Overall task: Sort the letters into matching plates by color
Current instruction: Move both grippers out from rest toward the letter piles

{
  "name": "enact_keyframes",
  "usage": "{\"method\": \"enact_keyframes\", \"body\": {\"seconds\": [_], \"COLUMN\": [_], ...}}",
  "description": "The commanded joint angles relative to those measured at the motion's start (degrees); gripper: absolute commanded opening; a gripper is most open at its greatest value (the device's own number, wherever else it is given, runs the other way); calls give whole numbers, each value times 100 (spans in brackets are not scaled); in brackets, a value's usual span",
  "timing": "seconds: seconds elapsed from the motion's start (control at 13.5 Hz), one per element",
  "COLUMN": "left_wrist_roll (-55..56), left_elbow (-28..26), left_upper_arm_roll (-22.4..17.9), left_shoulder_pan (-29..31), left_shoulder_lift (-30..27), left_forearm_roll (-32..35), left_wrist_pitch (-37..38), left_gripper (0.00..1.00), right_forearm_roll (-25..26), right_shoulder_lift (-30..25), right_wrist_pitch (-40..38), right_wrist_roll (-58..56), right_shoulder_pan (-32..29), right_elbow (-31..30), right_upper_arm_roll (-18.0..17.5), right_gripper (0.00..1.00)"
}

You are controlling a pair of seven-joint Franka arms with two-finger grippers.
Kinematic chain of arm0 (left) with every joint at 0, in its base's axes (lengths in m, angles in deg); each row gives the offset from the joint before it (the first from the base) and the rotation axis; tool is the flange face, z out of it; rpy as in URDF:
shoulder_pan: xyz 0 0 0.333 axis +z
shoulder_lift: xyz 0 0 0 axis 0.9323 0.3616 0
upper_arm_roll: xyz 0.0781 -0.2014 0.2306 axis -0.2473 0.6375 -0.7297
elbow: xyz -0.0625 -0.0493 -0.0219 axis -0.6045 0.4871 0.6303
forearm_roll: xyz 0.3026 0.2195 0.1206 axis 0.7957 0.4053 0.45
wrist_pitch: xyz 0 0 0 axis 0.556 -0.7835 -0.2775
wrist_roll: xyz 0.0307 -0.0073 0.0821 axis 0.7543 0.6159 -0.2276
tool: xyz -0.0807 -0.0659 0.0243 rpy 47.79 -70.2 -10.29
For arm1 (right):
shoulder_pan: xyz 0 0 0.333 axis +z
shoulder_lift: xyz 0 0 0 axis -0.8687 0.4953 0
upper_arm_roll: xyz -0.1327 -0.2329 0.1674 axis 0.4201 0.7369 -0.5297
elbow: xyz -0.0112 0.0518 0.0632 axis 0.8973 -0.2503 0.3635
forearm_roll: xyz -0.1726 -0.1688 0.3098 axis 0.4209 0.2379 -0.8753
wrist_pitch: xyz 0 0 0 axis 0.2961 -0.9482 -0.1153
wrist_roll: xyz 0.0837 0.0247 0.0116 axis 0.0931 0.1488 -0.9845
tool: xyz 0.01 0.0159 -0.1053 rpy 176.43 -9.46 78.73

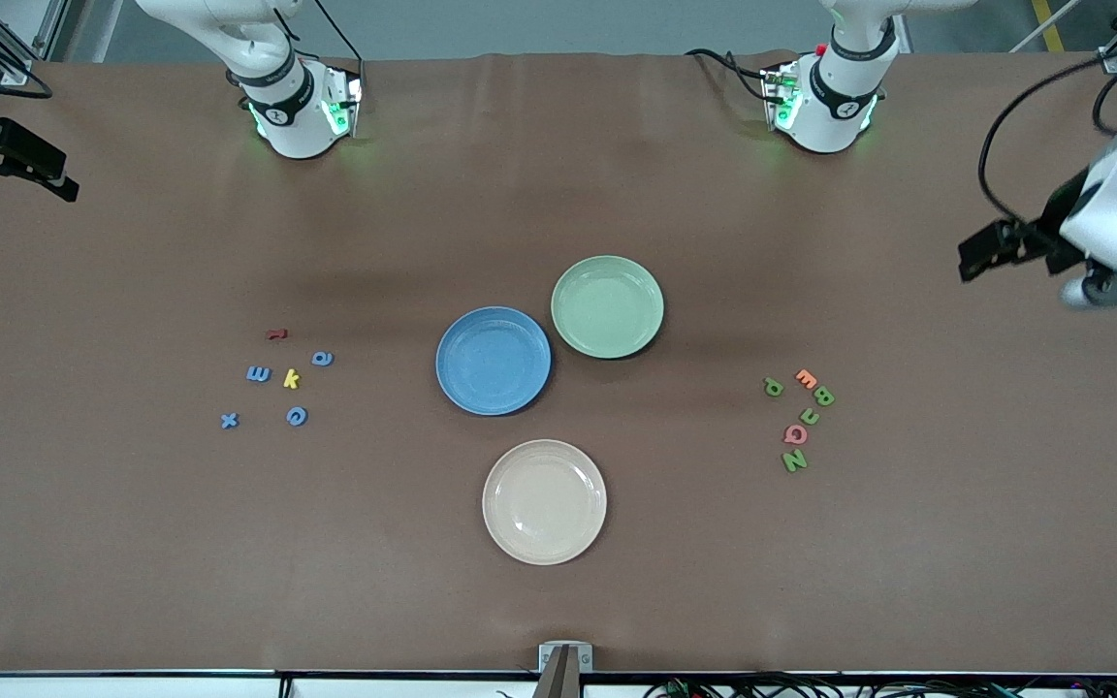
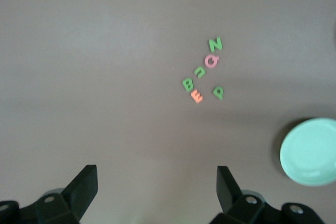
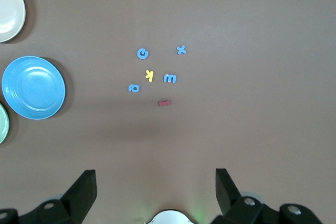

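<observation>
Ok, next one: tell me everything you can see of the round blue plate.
The round, shallow, medium blue plate looks like smooth plastic, with a flat centre and a raised rim. It lies upright on the brown table near the middle and holds nothing. The pale green plate lies right beside it toward the left arm's end, their rims meeting or nearly so. The cream plate lies nearer the front camera, apart from it. No gripper is near it.

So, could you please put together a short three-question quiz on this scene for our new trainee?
1. True or false: the blue plate already holds a letter.
2. How many green letters lie on the table?
3. Which plate is nearest the front camera: A blue, B green, C cream?

Key: 1 false; 2 four; 3 C.
</observation>
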Motion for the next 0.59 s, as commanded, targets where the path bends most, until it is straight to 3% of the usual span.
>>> {"method": "enact_keyframes", "body": {"seconds": [0.0, 0.22, 0.52], "left_wrist_roll": [88, 911, 2091], "left_elbow": [-549, -1471, -2263], "left_upper_arm_roll": [1, 36, 124], "left_shoulder_pan": [96, 79, -18], "left_shoulder_lift": [47, 21, 91], "left_forearm_roll": [-3, 6, 14], "left_wrist_pitch": [-636, -1533, -2350], "left_gripper": [100, 100, 100], "right_forearm_roll": [-70, -53, -17], "right_shoulder_lift": [-79, 0, 438], "right_wrist_pitch": [-44, -61, 290], "right_wrist_roll": [33, 34, -37], "right_shoulder_pan": [-68, -112, -305], "right_elbow": [24, 77, 77], "right_upper_arm_roll": [-37, -20, -20], "right_gripper": [100, 100, 100]}}
